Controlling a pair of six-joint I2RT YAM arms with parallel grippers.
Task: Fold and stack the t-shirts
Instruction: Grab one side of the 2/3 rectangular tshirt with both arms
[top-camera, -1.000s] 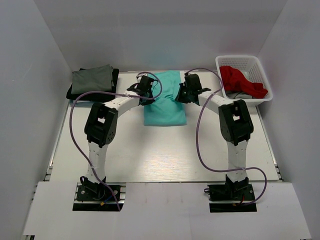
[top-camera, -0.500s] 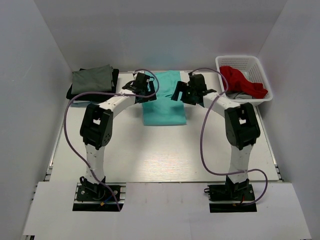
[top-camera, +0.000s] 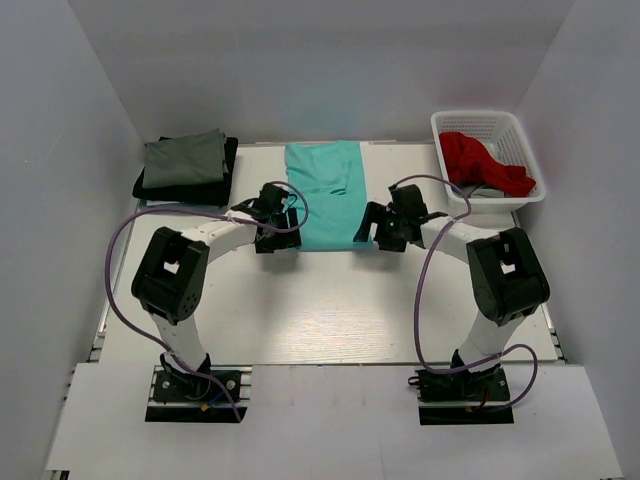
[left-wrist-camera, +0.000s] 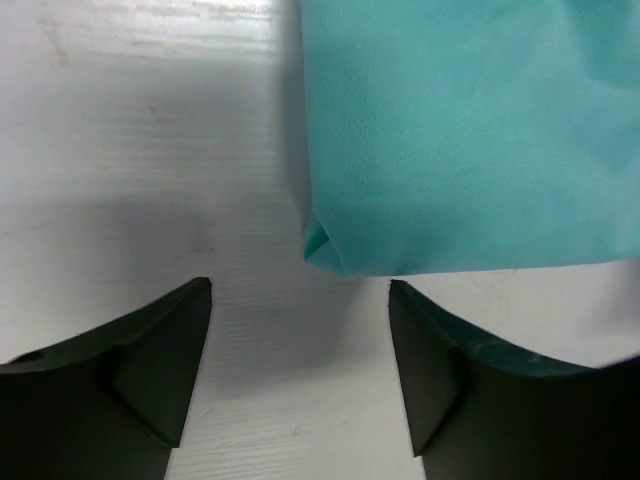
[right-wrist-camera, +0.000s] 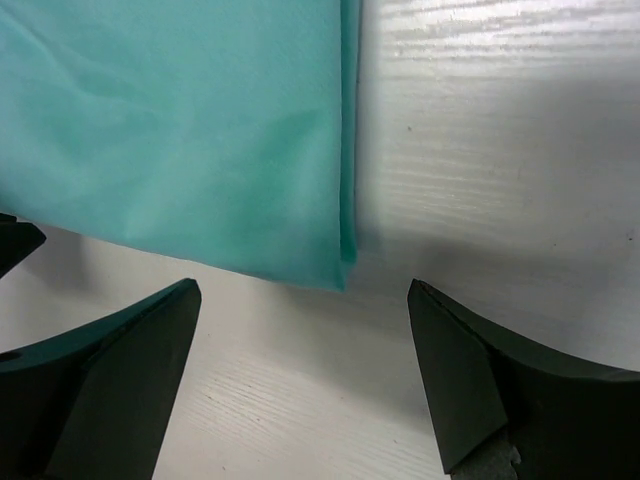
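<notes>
A light teal t-shirt lies folded into a long strip at the middle back of the table. My left gripper is low on the table just off its near left corner, open, with only bare table between the fingers. That corner of the teal t-shirt lies just beyond the fingertips. My right gripper is open too, just short of the near right corner of the teal t-shirt, and holds nothing. A grey-green t-shirt rests folded on a black one at the back left.
A white lattice basket stands at the back right with a red t-shirt heaped over some grey cloth. Grey walls close in the table on the left, back and right.
Both grippers have opened, let go of the teal t-shirt and drawn back from its middle to its near corners. The shirt now lies flat on the table.
</notes>
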